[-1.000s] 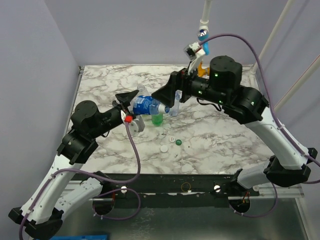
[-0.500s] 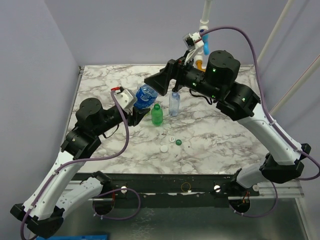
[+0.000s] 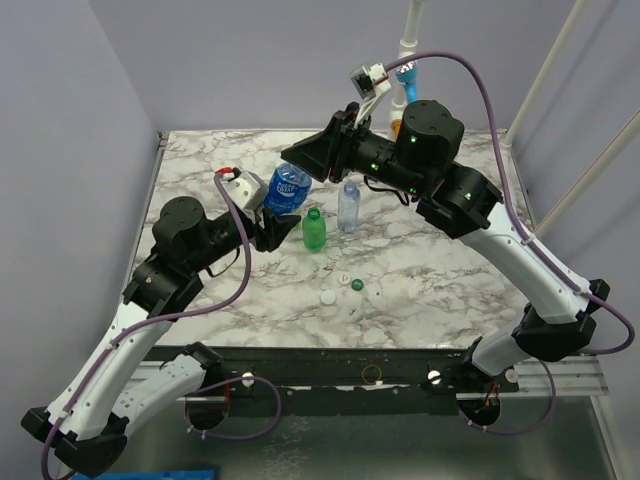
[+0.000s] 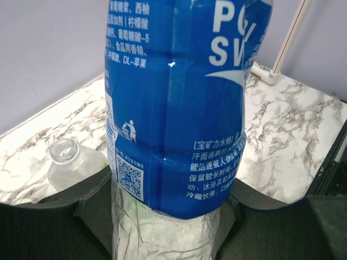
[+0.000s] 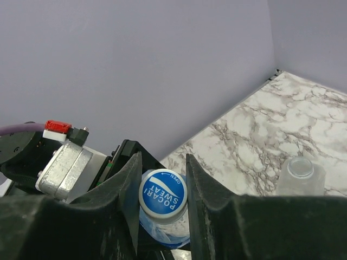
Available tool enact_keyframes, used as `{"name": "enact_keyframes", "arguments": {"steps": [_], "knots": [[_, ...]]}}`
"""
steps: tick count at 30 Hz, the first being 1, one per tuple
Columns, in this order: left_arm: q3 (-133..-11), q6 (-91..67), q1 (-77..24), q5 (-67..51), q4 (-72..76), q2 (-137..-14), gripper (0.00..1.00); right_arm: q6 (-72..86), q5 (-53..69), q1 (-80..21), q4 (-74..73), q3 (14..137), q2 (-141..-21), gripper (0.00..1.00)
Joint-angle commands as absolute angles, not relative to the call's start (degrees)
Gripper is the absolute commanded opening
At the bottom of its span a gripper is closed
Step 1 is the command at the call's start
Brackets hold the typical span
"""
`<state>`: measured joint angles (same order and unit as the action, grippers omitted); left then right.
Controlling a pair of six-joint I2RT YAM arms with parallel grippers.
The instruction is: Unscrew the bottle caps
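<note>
A clear bottle with a blue label point(image 3: 286, 192) stands upright above the table, and my left gripper point(image 4: 168, 216) is shut on its lower body point(image 4: 173, 108). Its blue and white cap point(image 5: 162, 193) sits between the fingers of my right gripper point(image 5: 161, 187), which press on both sides of it. In the top view the right gripper point(image 3: 297, 165) covers that cap. A green bottle point(image 3: 314, 230) and a small clear bottle point(image 3: 348, 207) stand on the table with open necks. Three loose caps lie nearer the front: white point(image 3: 328, 297), white point(image 3: 343, 279) and green point(image 3: 357, 284).
The marble table point(image 3: 450, 270) ends at purple walls on the left and at the back. A white pipe point(image 3: 410, 40) with blue and orange valves point(image 3: 398, 125) rises at the back behind the right arm. The open clear bottle point(image 5: 301, 176) stands just right of the green bottle.
The left gripper has swung the blue-labelled bottle from lying sideways to upright. The right gripper has moved left over its top and gone from open to shut on the cap.
</note>
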<state>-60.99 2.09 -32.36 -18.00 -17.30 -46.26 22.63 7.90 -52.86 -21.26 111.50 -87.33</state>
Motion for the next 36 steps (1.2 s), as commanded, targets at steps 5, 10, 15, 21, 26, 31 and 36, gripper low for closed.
{"name": "enact_keyframes", "arguments": {"steps": [5,10,15,21,26,31,36], "knots": [[-63.7,-9.8,-30.5,-21.5,-13.7,-47.3,0.34,22.7,9.8,-52.7,-15.6,109.9,-86.0,0.01],[-66.5,-19.0,-29.0,-33.1,-10.6,-49.3,0.32,19.2,17.9,-52.6,-10.5,108.3,-84.7,0.01],[-69.2,-25.9,-28.1,-47.1,-8.0,-50.9,0.32,16.8,33.3,-52.7,-5.2,106.0,-82.3,0.0],[-70.7,-29.5,-28.1,-56.8,-6.8,-51.5,0.32,17.5,53.9,-52.6,-3.9,106.5,-80.4,0.0],[-71.4,-30.7,-28.0,-59.6,-6.6,-51.4,0.32,18.5,62.2,-52.6,-2.5,105.9,-79.8,0.0],[-70.7,-29.0,-27.4,-56.7,-6.6,-50.6,0.31,16.4,46.6,-52.6,-5.2,105.4,-78.4,0.48],[-69.3,-19.7,-27.0,-41.3,-10.0,-49.2,0.3,16.4,22.2,-52.7,-11.2,109.6,-80.1,0.99]]}}
